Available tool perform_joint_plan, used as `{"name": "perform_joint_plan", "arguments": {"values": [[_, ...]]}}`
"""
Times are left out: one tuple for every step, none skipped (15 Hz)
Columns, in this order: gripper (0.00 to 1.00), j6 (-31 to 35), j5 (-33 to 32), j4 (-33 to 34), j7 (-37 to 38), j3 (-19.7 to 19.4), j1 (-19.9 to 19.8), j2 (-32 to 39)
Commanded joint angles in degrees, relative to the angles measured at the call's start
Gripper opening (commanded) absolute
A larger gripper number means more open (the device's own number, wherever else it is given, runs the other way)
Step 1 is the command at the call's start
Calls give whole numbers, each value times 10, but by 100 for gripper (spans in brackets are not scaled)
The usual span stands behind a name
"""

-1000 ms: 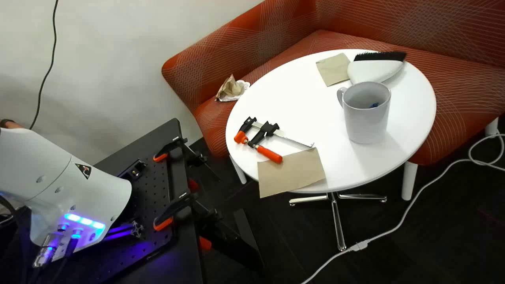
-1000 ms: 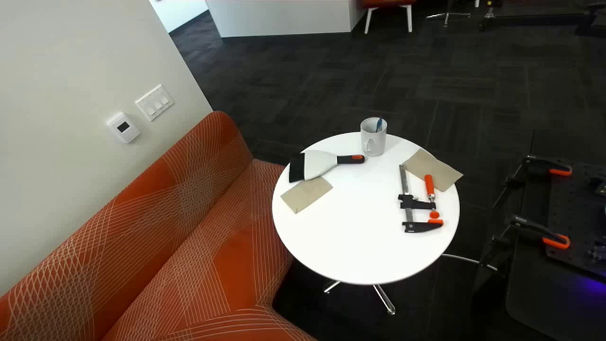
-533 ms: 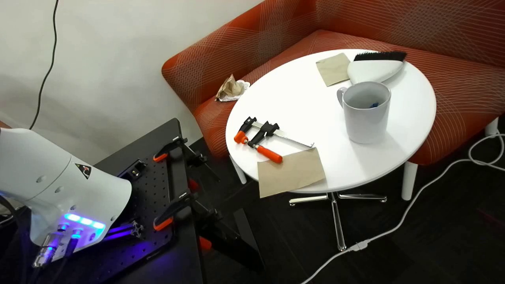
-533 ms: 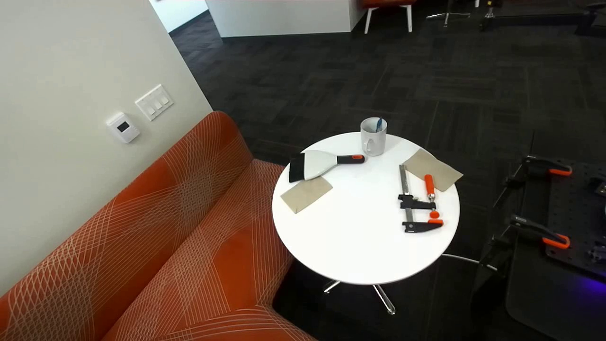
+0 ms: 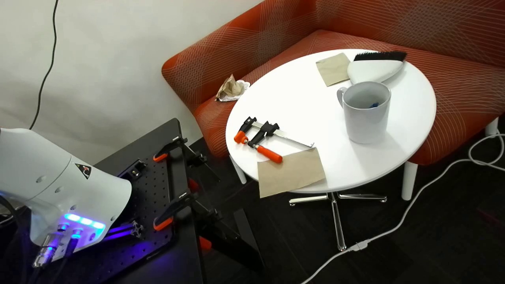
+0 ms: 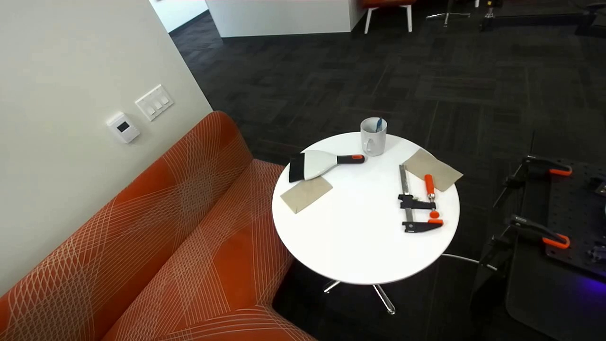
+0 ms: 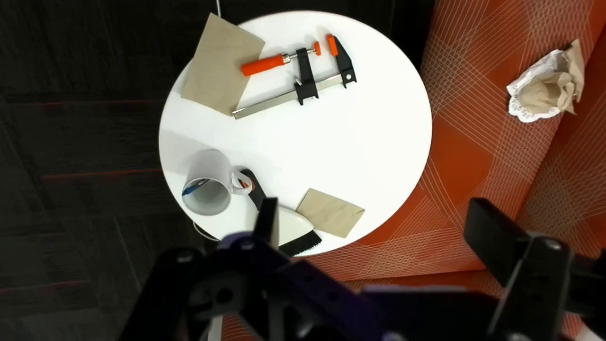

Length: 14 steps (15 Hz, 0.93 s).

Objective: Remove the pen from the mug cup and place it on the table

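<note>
Holding the claw (image 7: 373, 206) wide apart, with nothing gripped, well above the table (image 7: 364, 151). May need shifting sideways past the brush (image 7: 294, 225) first; could snag on the handle (image 6: 345, 159) if lowered too soon. Beyond, if swung in low, risks bumping the mug (image 7: 209, 163), upright just beside that handle and near the table's edge, and toppling it. Seems best aimed at the blue pen (image 7: 195, 186), leaning inside the mug with hardly any length above the rim: might pinch the mug's wall too and lift both, or catch too little and let it slip back. Farther off, could drop it across the clamp (image 7: 307, 78) by letting go too high.
</note>
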Motion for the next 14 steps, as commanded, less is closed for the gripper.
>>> {"name": "perform_joint_plan", "arguments": {"values": [[100,25,-29,51,-33,4,-2,89],[100,37,-38,57,-46,3,0,109],[100,49,-46,62,-57,4,1,129],[100,61,-57,66,-72,5,2,151],[100,71,-66,71,-86,6,3,170],[100,84,-76,72,-97,9,3,189],[100,95,-84,75,-109,11,4,208],[100,107,-87,78,-122,13,6,227],[100,120,-93,80,-130,17,6,244],[100,135,-98,82,-132,21,6,261],[100,144,-100,85,-134,23,6,276],[100,154,-102,86,-134,27,5,288],[100,142,-88,66,-126,25,1,257],[100,145,-89,68,-126,27,1,267]]}}
